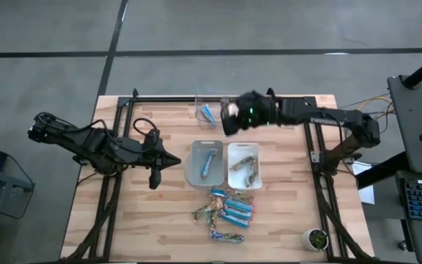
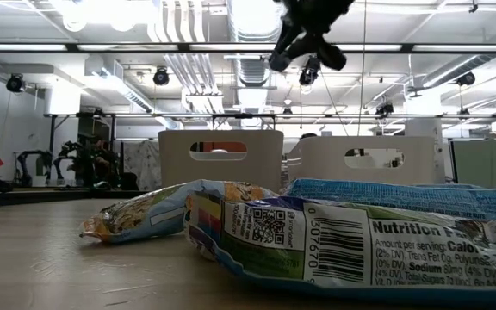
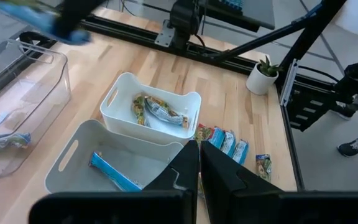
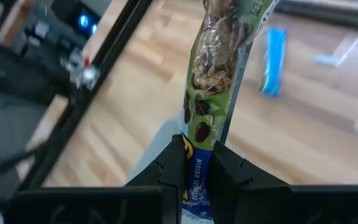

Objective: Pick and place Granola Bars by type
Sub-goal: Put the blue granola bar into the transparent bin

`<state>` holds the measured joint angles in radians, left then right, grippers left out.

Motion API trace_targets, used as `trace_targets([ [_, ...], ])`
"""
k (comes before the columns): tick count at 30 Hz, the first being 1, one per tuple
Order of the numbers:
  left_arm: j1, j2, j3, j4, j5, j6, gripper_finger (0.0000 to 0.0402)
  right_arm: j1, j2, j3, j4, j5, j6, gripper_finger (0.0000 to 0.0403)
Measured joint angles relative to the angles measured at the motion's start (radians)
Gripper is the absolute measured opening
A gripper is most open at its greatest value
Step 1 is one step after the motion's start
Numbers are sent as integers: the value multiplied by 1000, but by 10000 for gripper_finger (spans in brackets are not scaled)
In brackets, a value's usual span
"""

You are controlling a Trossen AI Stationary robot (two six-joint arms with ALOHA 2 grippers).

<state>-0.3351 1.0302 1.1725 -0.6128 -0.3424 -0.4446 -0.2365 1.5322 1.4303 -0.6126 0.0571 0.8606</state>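
Note:
My right gripper (image 1: pixel 231 122) hangs high over the table's far middle, by the clear bin (image 1: pixel 211 110), and is shut on a granola bar (image 4: pixel 219 56) in a green and blue wrapper with a clear window. One blue bar (image 4: pixel 272 59) lies in the clear bin. A grey bin (image 1: pixel 204 166) holds a blue bar (image 3: pixel 114 174), and a white bin (image 1: pixel 244 164) holds greenish-gold bars (image 3: pixel 157 112). Several loose bars (image 1: pixel 227 210) lie in a pile nearer the front edge. My left gripper (image 3: pixel 199 150) waits shut and empty above the table's left. My right gripper pinches one end of the bar (image 4: pixel 199 134) between its two fingers. The bar sticks out past the fingertips, along the way they point, slanting down, and is lifted clear of the table and bins.
A small potted plant (image 1: pixel 315 238) stands at the front right corner. Black frame rails (image 1: pixel 321 169) run along the table's left, right and far sides. Bare wood shows at the front left (image 1: pixel 130 227).

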Motion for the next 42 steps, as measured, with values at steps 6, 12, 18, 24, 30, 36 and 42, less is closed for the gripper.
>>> trace_targets([
  [6, 0, 0, 0, 0, -7, -1, 0, -155, 49, 0, 67, -120, 3, 38],
  [12, 0, 0, 0, 3, -25, -26, 0, -233, 140, 0, 83, -175, -5, 38],
  [18, 0, 0, 0, 2, -25, -48, 0, -289, 223, 1, 148, -221, -1, 38],
  [24, 0, 0, 0, 2, -31, -54, 0, -324, 292, 2, 216, -271, 25, 38],
  [30, 0, 0, 0, 2, -53, -65, 0, -336, 334, 2, 220, -287, 22, 38],
  [36, 0, 0, -1, 2, -81, -66, 0, -343, 344, 3, 228, -294, 0, 38],
  [42, 0, 0, -1, 2, -97, -72, 0, -345, 344, 3, 230, -293, -4, 38],
])
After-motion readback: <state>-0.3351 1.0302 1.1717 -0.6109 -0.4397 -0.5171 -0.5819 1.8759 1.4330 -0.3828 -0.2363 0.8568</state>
